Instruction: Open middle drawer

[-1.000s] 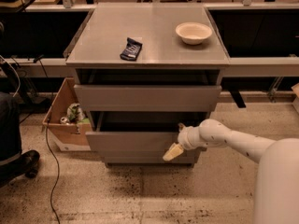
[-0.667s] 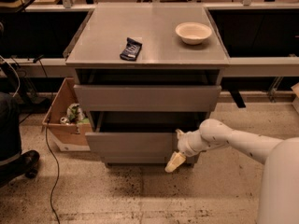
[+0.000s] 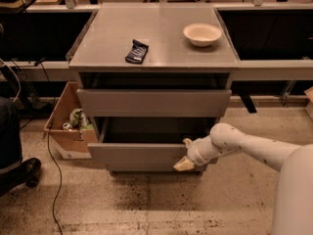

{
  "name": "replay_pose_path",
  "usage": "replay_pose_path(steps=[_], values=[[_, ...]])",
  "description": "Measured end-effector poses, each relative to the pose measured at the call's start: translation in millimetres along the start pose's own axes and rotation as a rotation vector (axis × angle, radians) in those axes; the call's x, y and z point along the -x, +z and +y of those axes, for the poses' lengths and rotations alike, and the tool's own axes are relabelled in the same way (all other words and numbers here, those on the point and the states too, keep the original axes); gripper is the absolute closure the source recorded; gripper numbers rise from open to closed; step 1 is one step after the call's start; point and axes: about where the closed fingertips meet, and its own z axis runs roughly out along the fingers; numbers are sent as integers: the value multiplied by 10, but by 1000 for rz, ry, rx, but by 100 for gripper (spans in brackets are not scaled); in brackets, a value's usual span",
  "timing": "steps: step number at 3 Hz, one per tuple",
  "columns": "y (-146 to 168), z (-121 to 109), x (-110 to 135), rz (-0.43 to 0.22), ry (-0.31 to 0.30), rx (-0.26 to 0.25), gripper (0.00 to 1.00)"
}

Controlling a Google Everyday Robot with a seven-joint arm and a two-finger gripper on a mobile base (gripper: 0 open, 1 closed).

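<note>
The grey cabinet [image 3: 156, 38] stands in the middle of the camera view. The middle drawer [image 3: 137, 155] is pulled partly out toward me, and its dark grey box interior [image 3: 151, 130] shows behind the flat front panel. The drawer above it [image 3: 154, 103] is also pulled partly out, with a dark gap over it. Anything below the middle drawer is hidden by its front. My gripper [image 3: 185, 164] is on the end of the white arm [image 3: 244, 143] that comes in from the right. It rests against the right end of the middle drawer's front panel, with its fingers astride the upper edge.
A black flat object [image 3: 137, 51] and a white bowl [image 3: 202, 34] lie on the cabinet top. A cardboard box [image 3: 66, 126] with rubbish stands on the floor at the left, beside a cable [image 3: 51, 180] and a black chair base [image 3: 19, 173]. Benches run behind the cabinet.
The middle drawer's front has slid a little further out toward me. My gripper dipped along the panel's right end and now sits slightly higher again.
</note>
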Motion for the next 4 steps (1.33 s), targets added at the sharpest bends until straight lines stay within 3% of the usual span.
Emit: replay_pose_path(steps=[1,2,3,4], values=[[-29,-1,19,0,0,0,80],[-80,-1,46,5,-17,4,87],[-128,-4,73,5,-17,4,72],[-166,-11,85,5,-17,4,48]])
